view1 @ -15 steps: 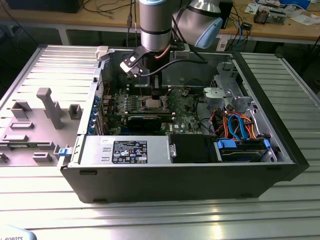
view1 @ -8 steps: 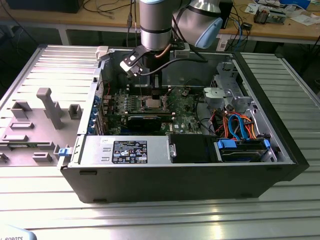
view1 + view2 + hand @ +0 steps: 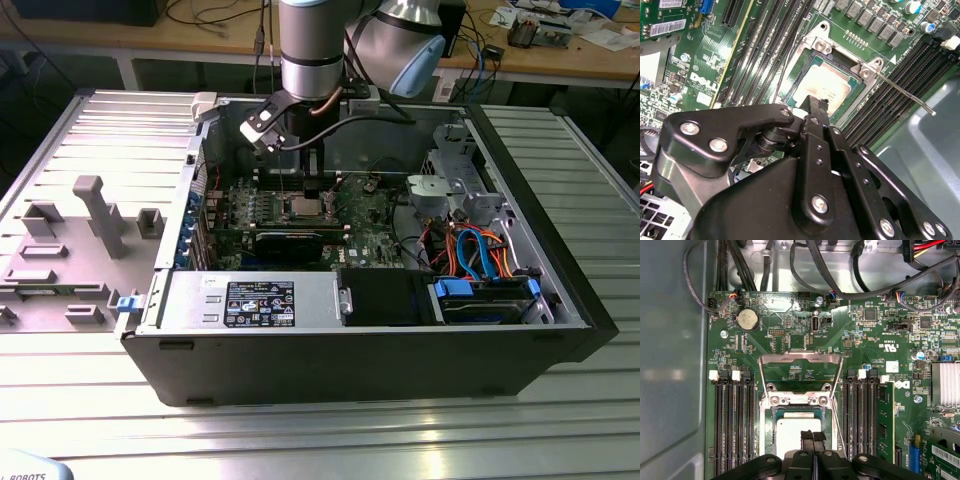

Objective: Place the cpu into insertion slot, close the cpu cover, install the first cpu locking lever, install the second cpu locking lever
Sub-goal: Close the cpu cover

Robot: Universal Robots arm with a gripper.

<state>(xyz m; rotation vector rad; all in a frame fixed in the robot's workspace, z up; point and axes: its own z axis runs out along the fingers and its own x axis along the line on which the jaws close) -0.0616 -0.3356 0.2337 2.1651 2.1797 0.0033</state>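
The cpu, a silvery square chip, lies flat in the insertion slot on the green board. The cpu cover is swung open and laid back beyond the slot, its window showing the board beneath. One thin locking lever juts out free past the slot's corner; it appears as a thin wire beside the chip. My gripper hovers just above the chip, fingers pressed together with nothing between them.
Long black memory slots flank the socket. Black cables run along the board's far edge. The open case holds a power supply and a drive bay with blue and orange cables. A grey fixture tray lies outside on the exterior view's left.
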